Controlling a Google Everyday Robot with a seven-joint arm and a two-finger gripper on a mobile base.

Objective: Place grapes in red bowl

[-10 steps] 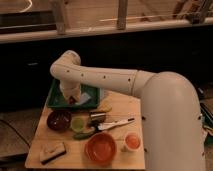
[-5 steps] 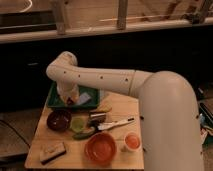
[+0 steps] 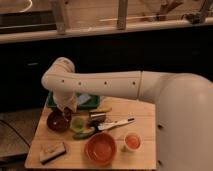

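Note:
The red bowl (image 3: 101, 148), bright orange-red and the largest, stands near the front edge of the wooden table (image 3: 145, 117). My gripper (image 3: 66, 108) hangs down from the white arm at the table's back left. It is over the near edge of a green tray (image 3: 85, 101) and just above the rim of a dark maroon bowl (image 3: 56, 122). It is well behind and left of the red bowl. I cannot make out the grapes; they may be hidden under the gripper.
A small white cup with an orange inside (image 3: 132, 142) stands right of the red bowl. A green cup (image 3: 78, 123), a dark can (image 3: 97, 118) and a white-handled utensil (image 3: 116, 124) lie mid-table. A brown block (image 3: 52, 152) lies front left.
The arm's wrist has shifted a little to the left and toward the front, bringing the gripper closer to the maroon bowl. The things on the table have not moved.

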